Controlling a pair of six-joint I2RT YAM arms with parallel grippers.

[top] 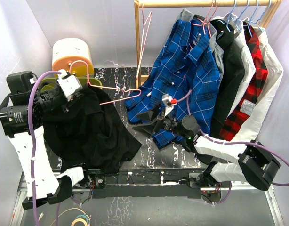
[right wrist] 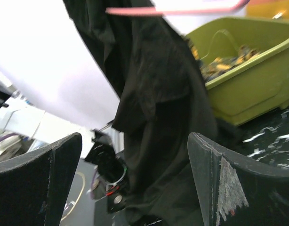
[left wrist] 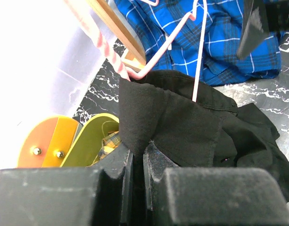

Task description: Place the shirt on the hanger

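Black shirt (top: 88, 129) hanging in a bunched drape just in front of the green bin (right wrist: 243, 80), one collar fold clamped between the closed fingers of the left gripper (left wrist: 137, 165). Pink hanger (right wrist: 172, 10) juts out above the bin, its wire crossing the top of the cloth — whether it is threaded into a shoulder cannot be told. Right gripper (right wrist: 135, 141) hovers on the shirt's far side from the bin, jaws spread wide and empty. Likely risks: the thin pinch slips and the fabric slides off the wire, or a tug tips the hanger loose. Sleeves and buttons are buried in folds — the hanger's support is hidden.
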